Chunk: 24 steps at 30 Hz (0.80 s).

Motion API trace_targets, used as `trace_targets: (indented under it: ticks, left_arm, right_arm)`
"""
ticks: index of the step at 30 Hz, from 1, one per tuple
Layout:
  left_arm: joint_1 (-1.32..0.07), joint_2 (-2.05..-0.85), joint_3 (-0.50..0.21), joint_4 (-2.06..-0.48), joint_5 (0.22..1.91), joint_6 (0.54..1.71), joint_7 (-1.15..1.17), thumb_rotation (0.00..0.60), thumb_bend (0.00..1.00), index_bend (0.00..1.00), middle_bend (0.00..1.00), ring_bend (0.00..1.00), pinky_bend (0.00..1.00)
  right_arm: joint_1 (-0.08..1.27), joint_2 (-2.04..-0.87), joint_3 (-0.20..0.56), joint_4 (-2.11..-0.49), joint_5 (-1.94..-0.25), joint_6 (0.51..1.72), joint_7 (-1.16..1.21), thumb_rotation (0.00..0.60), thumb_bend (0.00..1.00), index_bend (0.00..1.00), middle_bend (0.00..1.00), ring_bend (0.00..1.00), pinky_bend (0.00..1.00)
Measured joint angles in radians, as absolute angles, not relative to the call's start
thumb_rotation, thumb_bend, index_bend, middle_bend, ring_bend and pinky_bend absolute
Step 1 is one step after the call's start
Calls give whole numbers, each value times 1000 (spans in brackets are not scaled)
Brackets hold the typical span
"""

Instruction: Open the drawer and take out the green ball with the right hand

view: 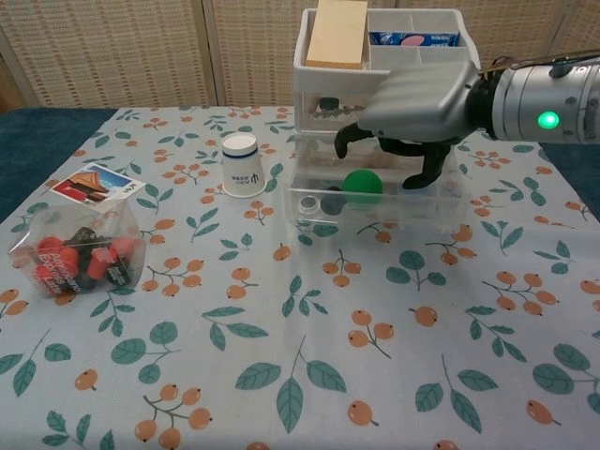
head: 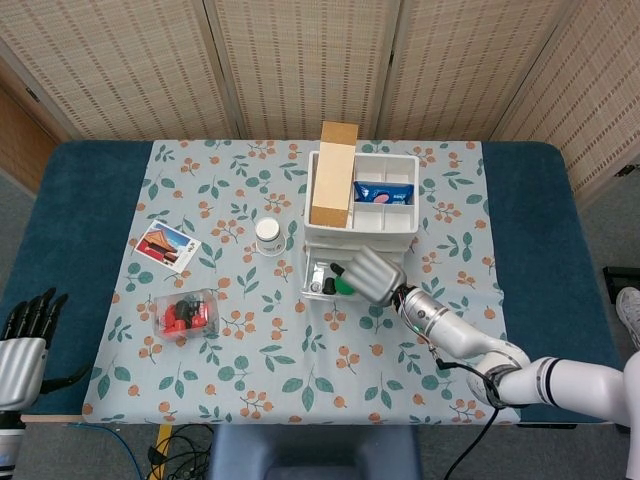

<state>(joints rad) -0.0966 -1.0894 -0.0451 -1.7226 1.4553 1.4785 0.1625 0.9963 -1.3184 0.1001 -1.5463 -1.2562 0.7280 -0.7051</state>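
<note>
The green ball (view: 362, 183) lies in the pulled-out clear bottom drawer (view: 375, 214) of the white drawer unit (head: 361, 232). In the head view only an edge of the ball (head: 345, 287) shows from under my hand. My right hand (view: 412, 108) hovers palm down over the drawer, its fingers (view: 349, 137) arched apart on either side of the ball and holding nothing; in the head view this right hand (head: 372, 272) covers most of the drawer. Small dark and white bits lie beside the ball. My left hand (head: 25, 335) rests off the table's near left corner, empty, fingers extended.
A wooden block (head: 335, 175) and a blue packet (head: 383, 193) sit in the unit's top tray. A white paper cup (view: 242, 164) stands left of the drawer. Further left lie a picture card (head: 167, 246) and a clear bag of red and black pieces (view: 77, 253).
</note>
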Motion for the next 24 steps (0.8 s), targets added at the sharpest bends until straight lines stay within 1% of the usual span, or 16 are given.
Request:
trace_targets:
  ticks: [10, 13, 17, 24]
  left_arm:
    - [-93, -1088, -46, -1715, 1447, 1477, 155, 600, 114, 11, 0, 11, 46]
    - [-91, -1088, -46, -1715, 1446, 1479, 154, 600, 114, 12, 0, 11, 46]
    - [-89, -1087, -46, -1713, 1445, 1481, 152, 600, 114, 12, 0, 11, 46]
    - [-84, -1086, -46, -1710, 1444, 1485, 147, 600, 114, 12, 0, 11, 46]
  right_arm:
    - [1025, -1376, 86, -1476, -1248, 706, -702, 600, 270, 207, 836, 934, 1000]
    - [1032, -1386, 83, -1463, -1248, 702, -697, 600, 283, 216, 836, 934, 1000]
    - [1038, -1392, 77, -1455, -1248, 698, -691, 600, 298, 250, 836, 934, 1000]
    - [1044, -1400, 69, -1437, -1251, 694, -673, 600, 323, 358, 836, 936, 1000]
